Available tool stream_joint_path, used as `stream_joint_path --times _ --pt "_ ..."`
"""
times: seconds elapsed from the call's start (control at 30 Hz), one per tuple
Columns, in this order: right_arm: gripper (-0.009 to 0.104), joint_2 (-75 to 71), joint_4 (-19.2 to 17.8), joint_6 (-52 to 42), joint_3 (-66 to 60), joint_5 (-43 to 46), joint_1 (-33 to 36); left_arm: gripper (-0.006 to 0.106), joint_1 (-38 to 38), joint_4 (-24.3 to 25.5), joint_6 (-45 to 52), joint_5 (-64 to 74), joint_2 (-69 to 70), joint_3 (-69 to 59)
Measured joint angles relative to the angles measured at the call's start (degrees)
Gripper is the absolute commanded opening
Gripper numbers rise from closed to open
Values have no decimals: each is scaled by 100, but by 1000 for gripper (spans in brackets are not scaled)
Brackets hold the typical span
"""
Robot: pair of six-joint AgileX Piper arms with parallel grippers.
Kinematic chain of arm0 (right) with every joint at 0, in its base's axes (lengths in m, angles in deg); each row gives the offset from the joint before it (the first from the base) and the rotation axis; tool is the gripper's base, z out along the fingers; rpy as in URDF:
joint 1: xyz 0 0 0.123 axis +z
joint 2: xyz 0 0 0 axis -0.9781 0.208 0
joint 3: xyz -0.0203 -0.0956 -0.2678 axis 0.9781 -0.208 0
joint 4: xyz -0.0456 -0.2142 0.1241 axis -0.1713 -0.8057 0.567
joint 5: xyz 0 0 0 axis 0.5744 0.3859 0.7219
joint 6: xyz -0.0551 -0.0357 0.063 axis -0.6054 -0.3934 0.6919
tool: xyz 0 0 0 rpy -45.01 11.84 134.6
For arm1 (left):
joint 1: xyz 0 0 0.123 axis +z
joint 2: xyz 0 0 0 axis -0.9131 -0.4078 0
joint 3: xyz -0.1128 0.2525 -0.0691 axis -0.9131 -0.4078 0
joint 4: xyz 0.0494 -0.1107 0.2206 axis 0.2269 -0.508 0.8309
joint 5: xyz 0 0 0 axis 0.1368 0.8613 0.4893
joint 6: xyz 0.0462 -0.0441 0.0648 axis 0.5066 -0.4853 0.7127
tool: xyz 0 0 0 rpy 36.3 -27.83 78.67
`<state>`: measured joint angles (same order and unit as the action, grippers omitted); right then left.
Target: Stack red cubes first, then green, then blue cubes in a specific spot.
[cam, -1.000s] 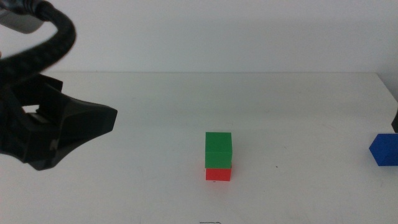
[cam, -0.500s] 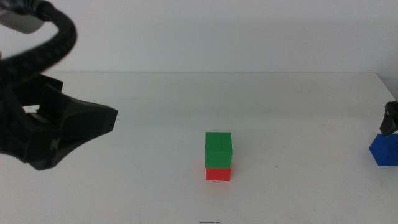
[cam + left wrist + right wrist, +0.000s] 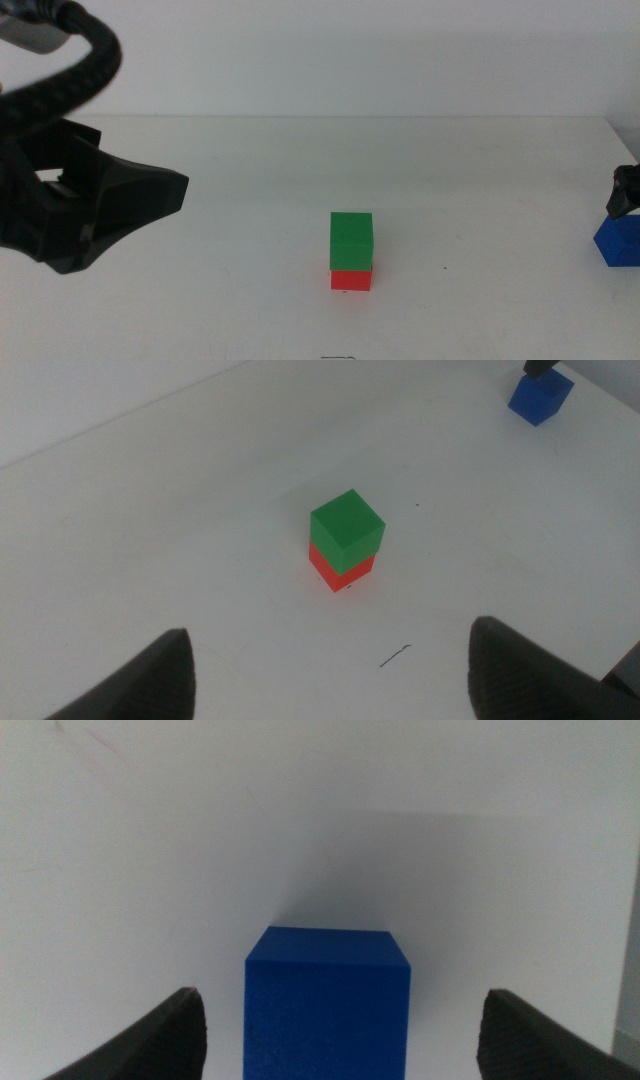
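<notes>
Over the last second we see the right gripper (image 3: 626, 190) edge into the middle view at the bench's (image 3: 250, 180) right edge and sink toward the blue cube (image 3: 618, 241), while the stack at centre stays put: green cube (image 3: 351, 241) squarely on red cube (image 3: 351, 279). We read it as the final pick beginning, with two of three tiers already built.

The right wrist view supplies what the middle view cuts off: the jaws are spread wide, released, with the blue cube sitting on the bench between them and touching neither. The left wrist view shows the left gripper (image 3: 330, 670) also spread and empty, hanging back from the stack, with a thin dark mark (image 3: 394, 655) on the bench near the red cube that the middle view misses.
</notes>
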<state>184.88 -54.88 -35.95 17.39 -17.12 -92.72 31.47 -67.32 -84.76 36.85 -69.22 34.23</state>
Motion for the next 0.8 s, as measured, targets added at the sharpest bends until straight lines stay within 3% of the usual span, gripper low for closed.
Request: stream_joint_path --times 0.57,0.73,0.8 --pt "91 571 -58 289 -5 -32 114 93 0 0 0 0 0 0" --pt "81 656 -107 378 -5 -38 147 93 0 0 0 0 0 0" --pt "70 660 -195 477 -5 -38 147 93 0 0 0 0 0 0"
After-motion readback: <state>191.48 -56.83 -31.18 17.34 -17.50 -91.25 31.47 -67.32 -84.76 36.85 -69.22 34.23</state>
